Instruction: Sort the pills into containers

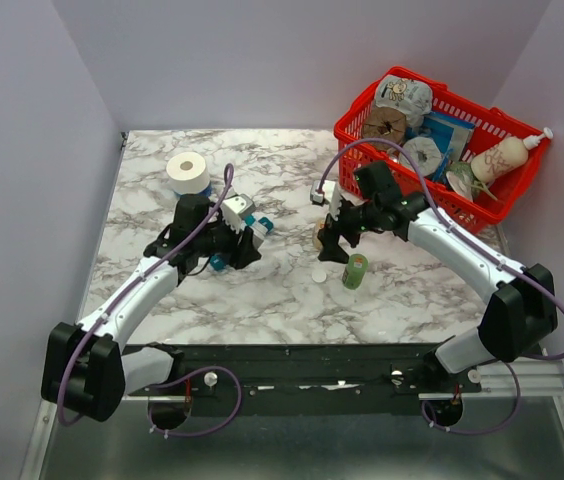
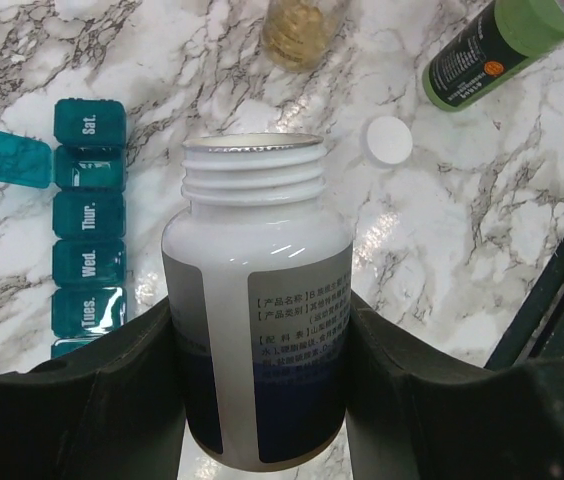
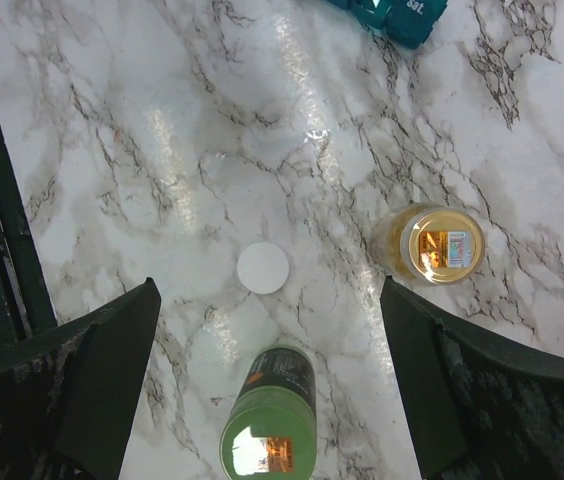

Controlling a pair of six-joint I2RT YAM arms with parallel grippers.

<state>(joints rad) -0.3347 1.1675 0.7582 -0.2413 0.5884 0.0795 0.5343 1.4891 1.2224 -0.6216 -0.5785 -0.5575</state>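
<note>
The left gripper (image 2: 262,340) holds the open white bottle (image 2: 257,230) at its middle; the plastic is smooth, probably light, so it may slip. The pill organiser (image 2: 89,240) lies just left of it. The right gripper (image 3: 269,310) stands wide, empty.

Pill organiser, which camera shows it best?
Left wrist: the pill organiser shows day labels and one open lid. Top external catches only teal bits beside the left arm; right wrist just its Sat end.
</note>
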